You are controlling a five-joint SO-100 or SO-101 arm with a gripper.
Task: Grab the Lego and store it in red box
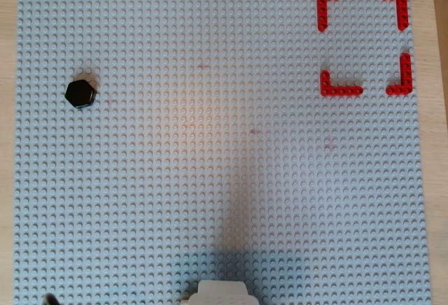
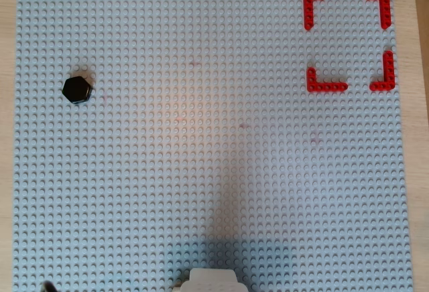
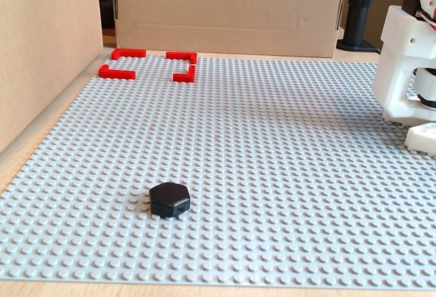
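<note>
Jaws are out of sight, so we can't tell their state. We see the Lego (image 1: 80,94) far left overhead, well apart from the red box (image 1: 365,42); its glossy sides risk slipping.

A large grey studded baseplate (image 1: 231,179) lies on a light wooden tabletop (image 3: 20,164). In both overhead views the black hexagonal Lego (image 1: 80,94) sits on the plate at about nine o'clock, and the red box (image 1: 329,89) of four corner brackets lies well apart at about two o'clock.
</note>
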